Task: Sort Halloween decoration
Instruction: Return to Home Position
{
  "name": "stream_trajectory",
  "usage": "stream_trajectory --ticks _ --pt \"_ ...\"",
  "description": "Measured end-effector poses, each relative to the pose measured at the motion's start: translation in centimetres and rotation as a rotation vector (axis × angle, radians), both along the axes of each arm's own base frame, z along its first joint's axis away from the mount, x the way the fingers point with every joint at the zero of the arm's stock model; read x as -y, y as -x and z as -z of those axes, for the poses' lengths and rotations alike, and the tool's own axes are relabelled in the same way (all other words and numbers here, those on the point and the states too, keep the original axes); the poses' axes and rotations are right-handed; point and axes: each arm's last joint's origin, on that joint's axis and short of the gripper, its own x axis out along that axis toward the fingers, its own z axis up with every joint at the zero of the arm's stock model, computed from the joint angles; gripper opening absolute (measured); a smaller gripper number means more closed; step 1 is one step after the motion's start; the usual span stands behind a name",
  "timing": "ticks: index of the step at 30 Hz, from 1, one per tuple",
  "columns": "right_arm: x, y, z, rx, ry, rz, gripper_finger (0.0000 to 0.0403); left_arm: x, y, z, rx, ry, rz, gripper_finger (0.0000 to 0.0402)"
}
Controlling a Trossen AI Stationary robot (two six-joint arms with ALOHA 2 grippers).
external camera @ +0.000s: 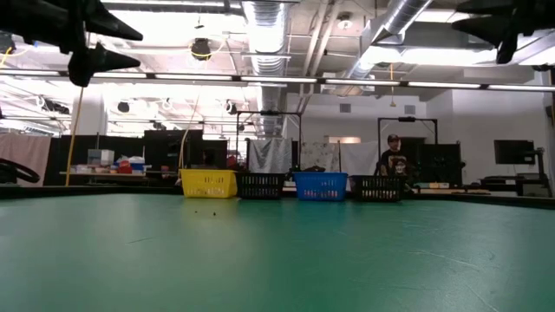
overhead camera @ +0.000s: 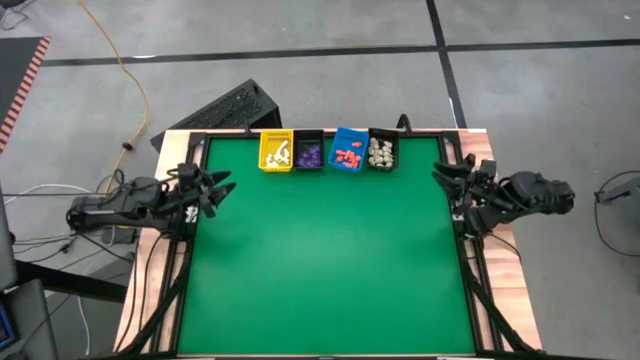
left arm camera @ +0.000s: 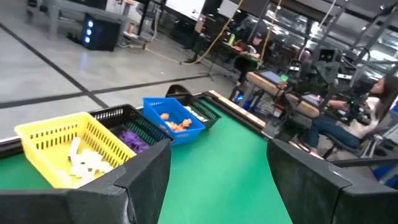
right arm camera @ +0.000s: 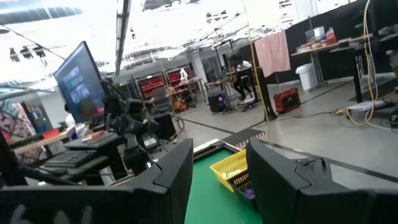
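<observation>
While both arms sit at the table's side edges, we find the Halloween decoration [overhead camera: 345, 154] gathered in the row of four bins at the upper centre of the high view. White figurine pieces [overhead camera: 281, 155] lie in the yellow plastic mesh bin [overhead camera: 268, 140]. Purple pieces [overhead camera: 311, 153] fill the black mesh bin [overhead camera: 309, 133] beside it, and orange-red pieces [overhead camera: 349, 158] the blue plastic mesh bin [overhead camera: 350, 132]. Cream-beige pieces [overhead camera: 380, 152] sit in the second black mesh bin [overhead camera: 384, 132] at the row's right end. The green table [overhead camera: 320, 260] below them shows no loose piece from above. In the low view a few dark specks [external camera: 204, 211] lie in front of the yellow bin, too small for us to name.

The left end effector [overhead camera: 222, 192] hangs at the left middle of the high view, fingers spread and holding nothing. The right end effector [overhead camera: 445, 186] sits at the right middle, likewise released and empty.

We judge the sorting essentially finished, with only parking the arms left. The main risk is those specks: if they are stray pieces, they would go unsorted. A wrist swinging wide toward the upper edge could also nudge the light bins, which stand close together, and spill or mix the colours. Cables trailing by the left arm might snag too.
</observation>
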Motion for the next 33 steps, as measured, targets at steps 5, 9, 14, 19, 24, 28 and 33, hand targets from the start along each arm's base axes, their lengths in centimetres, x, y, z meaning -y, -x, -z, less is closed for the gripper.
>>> stream_trajectory --ticks 5,9,14,19,24,28,33 --pt "-0.3 -1.1 1.9 -0.013 0.036 0.005 0.0176 0.3 -0.2 0.7 -0.030 -0.006 0.007 0.0256" --pt "-0.5 -1.7 3.1 0.002 0.061 -0.014 0.0176 0.6 -0.5 1.4 -0.047 -0.005 0.019 0.0256" --pt "-0.9 -2.3 4.4 -0.013 0.087 -0.045 0.0176 1.0 -1.0 2.8 -0.071 0.026 0.055 0.0256" --pt "-1.4 -2.9 6.0 -0.053 0.096 -0.078 0.0176 1.3 -1.3 4.0 -0.090 0.046 0.069 0.0256" --pt "-1.6 -3.3 7.3 -0.079 0.084 -0.093 0.0176 1.5 -1.4 4.5 -0.102 0.056 0.097 0.0256" --pt "-1.7 -3.4 8.0 -0.110 0.071 -0.106 0.0176 1.5 -1.4 4.5 -0.100 0.052 0.076 0.0256" --pt "-1.6 -3.4 7.6 -0.088 0.086 -0.094 0.0176 1.3 -1.3 4.5 -0.070 0.101 0.021 0.0256"
